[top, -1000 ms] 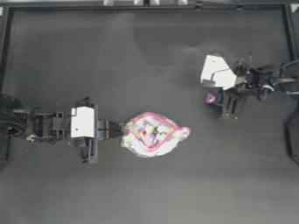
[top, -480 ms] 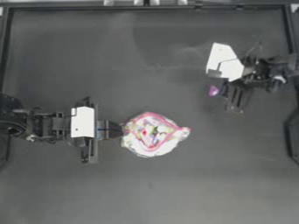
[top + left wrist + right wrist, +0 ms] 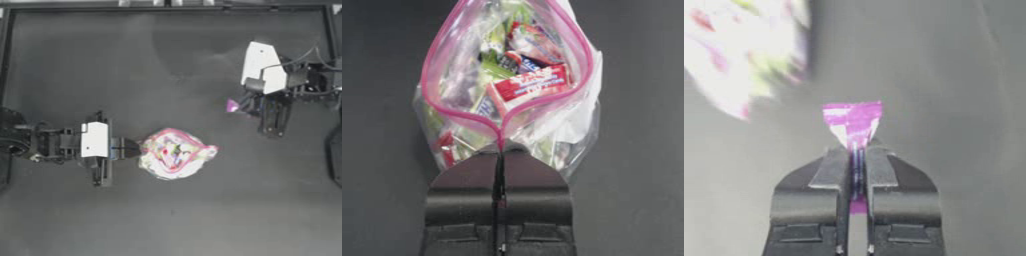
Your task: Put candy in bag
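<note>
My left gripper [image 3: 135, 149] clamps the bag [image 3: 175, 153] rim at frame centre, its mouth gaping. My right gripper [image 3: 242, 105], upper right, pinches the candy [image 3: 232, 105], well apart from the bag.

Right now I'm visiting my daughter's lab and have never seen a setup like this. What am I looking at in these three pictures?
It is a robot with two arms at a dark table. One picture looks straight down; the other two come from cameras on each wrist. The left gripper, reaching in from the left, has its jaws shut on the pink zip rim of a clear bag full of colourful sweets, its mouth gaping open. The right gripper, coming from the right, pinches one small magenta-wrapped candy, off to the side of the bag.
</note>
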Controlling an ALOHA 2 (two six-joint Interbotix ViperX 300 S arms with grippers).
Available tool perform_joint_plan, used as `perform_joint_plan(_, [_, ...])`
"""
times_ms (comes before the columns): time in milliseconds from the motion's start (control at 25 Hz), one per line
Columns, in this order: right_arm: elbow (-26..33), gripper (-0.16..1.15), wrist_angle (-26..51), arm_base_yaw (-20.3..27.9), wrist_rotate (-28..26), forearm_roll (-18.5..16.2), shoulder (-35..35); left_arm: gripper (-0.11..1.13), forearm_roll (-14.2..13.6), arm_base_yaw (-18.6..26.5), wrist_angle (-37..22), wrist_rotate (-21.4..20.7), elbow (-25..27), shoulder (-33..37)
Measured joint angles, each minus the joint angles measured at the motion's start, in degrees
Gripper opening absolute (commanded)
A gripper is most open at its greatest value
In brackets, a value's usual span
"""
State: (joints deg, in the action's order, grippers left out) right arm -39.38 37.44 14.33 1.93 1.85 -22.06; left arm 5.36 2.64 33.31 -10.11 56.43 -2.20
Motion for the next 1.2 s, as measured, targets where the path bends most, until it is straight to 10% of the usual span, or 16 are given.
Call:
perform_joint_plan(640, [16.7, 0.34, -0.4, -10.5, 0.4, -1.3, 17.4, 0.04, 0.0, -0.4, 0.0, 0.1, 0.0, 0.0])
perform_joint_plan(1200, [19.8, 0.34, -4.0, -11.8, 0.6, -1.1, 27.0, 0.04, 0.0, -0.4, 0.0, 0.1, 0.0, 0.0])
